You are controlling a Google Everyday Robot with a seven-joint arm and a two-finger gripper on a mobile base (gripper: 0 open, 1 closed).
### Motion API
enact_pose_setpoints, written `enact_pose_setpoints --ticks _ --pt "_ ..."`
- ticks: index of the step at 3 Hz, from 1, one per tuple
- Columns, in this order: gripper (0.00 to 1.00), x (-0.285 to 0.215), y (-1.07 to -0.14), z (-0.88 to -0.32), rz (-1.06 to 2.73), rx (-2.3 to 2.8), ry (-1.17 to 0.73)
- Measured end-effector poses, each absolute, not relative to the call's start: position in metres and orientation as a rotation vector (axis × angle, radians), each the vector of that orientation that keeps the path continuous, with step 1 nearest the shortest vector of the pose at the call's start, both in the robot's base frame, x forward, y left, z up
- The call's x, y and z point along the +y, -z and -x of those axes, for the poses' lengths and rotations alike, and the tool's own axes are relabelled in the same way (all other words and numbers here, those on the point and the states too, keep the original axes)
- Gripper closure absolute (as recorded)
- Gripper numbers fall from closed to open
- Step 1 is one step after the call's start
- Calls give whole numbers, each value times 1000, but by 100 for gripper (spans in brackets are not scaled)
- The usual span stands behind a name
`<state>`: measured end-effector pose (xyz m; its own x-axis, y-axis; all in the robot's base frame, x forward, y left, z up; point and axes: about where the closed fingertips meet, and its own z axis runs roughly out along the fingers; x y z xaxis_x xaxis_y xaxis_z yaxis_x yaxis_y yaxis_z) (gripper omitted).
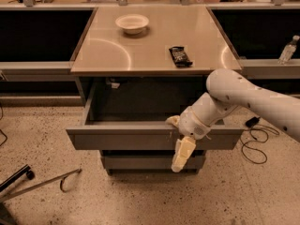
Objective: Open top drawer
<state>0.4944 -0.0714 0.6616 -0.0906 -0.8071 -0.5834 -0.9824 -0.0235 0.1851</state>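
Observation:
The top drawer [123,140] of the cabinet under the tan table [101,50] stands pulled out. Its wide grey front faces me and its deep grey tray [140,102] is open to view and has a small white item at its back left. My gripper [180,142] is at the drawer front, right of centre, at its top edge. One cream part of it hangs down over the front face, and another sits at the rim. The white arm [243,97] reaches in from the right.
A narrower grey drawer front [140,162] sits shut below. On the table are a white bowl [132,23] and a black flat object [180,56]. A bottle [287,50] stands at the right ledge. Cables [253,146] lie on the floor at right, and a metal chair base [37,182] at left.

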Motion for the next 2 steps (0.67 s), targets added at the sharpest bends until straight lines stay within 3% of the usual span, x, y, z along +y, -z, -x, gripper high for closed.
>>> enact_pose_setpoints --ticks 2 --pt "0 -67 -670 -473 1840 1957 -855"
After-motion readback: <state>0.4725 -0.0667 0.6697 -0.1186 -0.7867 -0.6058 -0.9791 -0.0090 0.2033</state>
